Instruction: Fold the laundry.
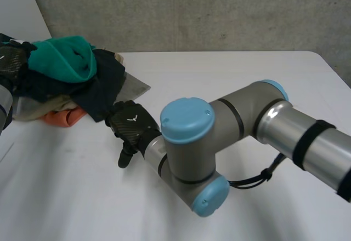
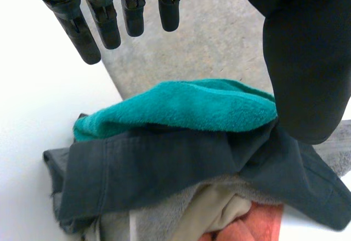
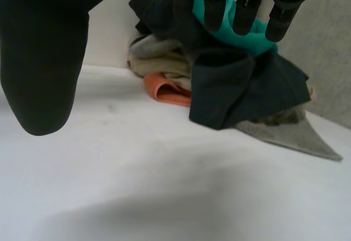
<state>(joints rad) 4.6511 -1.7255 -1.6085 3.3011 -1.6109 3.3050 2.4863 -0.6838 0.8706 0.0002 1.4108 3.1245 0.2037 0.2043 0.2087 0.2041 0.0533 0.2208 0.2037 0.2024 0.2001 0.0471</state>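
Head view, nearest the camera: the right arm (image 1: 219,137) bends across the white table (image 1: 230,76), and the right hand (image 1: 129,125) hangs over bare tabletop just beside the near edge of the laundry pile (image 1: 71,87). The right wrist view shows its fingers straight and set side by side, the thumb held well apart, nothing between them. Whether the fingertips touch the cloth cannot be told.

The pile lies at the table's far left corner. Its long axis runs across the table, from the left edge toward the middle. At the bottom, an orange cloth (image 1: 63,118) and a cream cloth (image 1: 30,109) show at the near side. A grey towel (image 1: 134,87) lies flat beneath the rest, its one free corner pointing toward the table's middle. A dark garment (image 1: 101,90) is draped over these, a flap hanging toward the right hand. On top, a teal towel (image 1: 66,60) lies bunched, lengthwise along the pile.

The left hand (image 1: 12,60) is at the pile's far left end. In the left wrist view it hovers above the teal towel, fingers straight, thumb spread, holding nothing.

Behind the table stands a concrete wall (image 1: 192,11).
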